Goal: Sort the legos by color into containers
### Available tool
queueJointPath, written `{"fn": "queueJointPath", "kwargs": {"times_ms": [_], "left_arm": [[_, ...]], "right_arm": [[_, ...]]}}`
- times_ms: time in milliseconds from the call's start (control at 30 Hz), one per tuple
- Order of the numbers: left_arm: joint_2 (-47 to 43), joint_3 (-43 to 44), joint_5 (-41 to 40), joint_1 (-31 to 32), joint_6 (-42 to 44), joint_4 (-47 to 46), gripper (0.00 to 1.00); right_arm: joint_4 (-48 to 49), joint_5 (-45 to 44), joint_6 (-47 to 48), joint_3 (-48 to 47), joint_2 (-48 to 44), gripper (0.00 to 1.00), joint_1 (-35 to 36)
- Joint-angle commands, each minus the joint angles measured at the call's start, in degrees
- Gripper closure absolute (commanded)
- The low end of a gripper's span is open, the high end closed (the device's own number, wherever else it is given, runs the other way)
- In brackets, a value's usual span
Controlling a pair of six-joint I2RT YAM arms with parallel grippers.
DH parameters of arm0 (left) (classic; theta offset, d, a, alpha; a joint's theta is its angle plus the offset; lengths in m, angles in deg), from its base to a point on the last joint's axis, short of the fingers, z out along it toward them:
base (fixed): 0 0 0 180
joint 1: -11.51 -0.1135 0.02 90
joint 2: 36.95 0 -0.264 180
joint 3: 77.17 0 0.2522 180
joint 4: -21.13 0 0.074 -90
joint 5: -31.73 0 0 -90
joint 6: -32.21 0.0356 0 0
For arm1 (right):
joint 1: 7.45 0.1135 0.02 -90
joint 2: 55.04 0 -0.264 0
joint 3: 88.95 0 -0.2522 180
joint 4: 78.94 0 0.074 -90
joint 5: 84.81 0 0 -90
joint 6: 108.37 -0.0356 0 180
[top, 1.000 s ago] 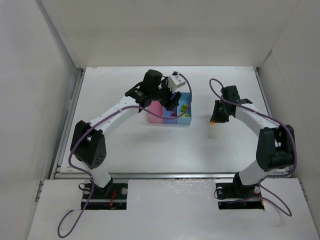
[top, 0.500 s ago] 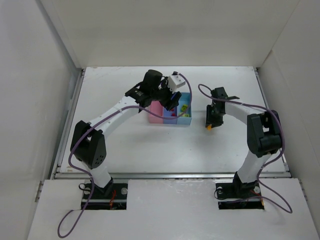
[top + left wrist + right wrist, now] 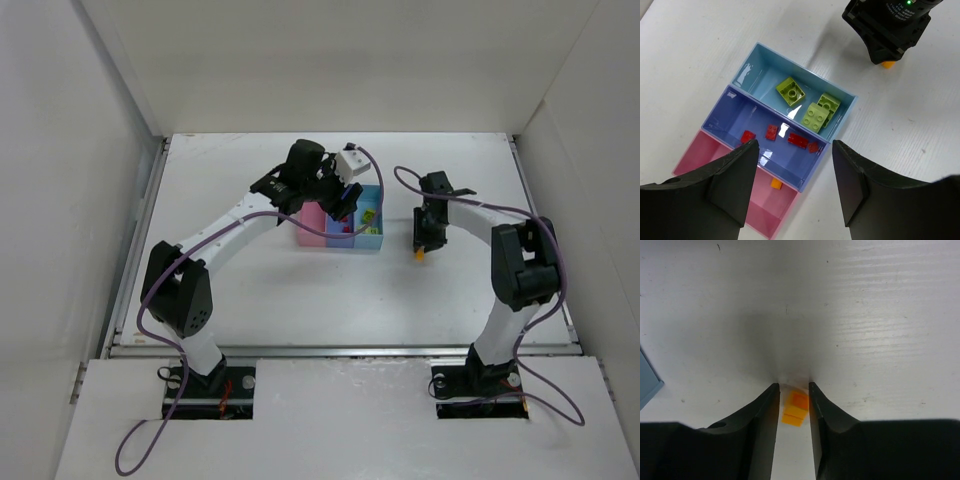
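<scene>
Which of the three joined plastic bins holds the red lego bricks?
The medium blue plastic bin, middle of the row: small red bricks lie in it. The light blue bin holds yellow-green bricks, the pink bin an orange one.

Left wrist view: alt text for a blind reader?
Three joined bins below the open left claw: light blue bin with three yellow-green bricks, medium blue bin with red bricks, pink bin with one orange brick. At top right, the right claw stands over a second orange brick on the table.
</scene>
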Motion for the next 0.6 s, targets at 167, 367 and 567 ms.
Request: {"fn": "queueJointPath", "kwargs": {"times_ms": [167, 367, 567], "left_arm": [[-2.6, -0.6, -0.1, 0.1, 0.1, -1.5, 0.42], [-2.6, -0.6, -0.6, 0.1, 0.1, -1.5, 0.42], [-2.6, -0.6, -0.6, 0.1, 0.1, -1.5, 0.42]], "right_arm": [[-0.6, 0.3, 1.1, -3.1, 1.3, 0.67, 0.1], [-1.1, -2.3, 1.1, -0.8, -2.0, 0.54, 0.1], [-1.1, -2.9, 2.3, -0.8, -3.7, 0.5, 0.1]]}}
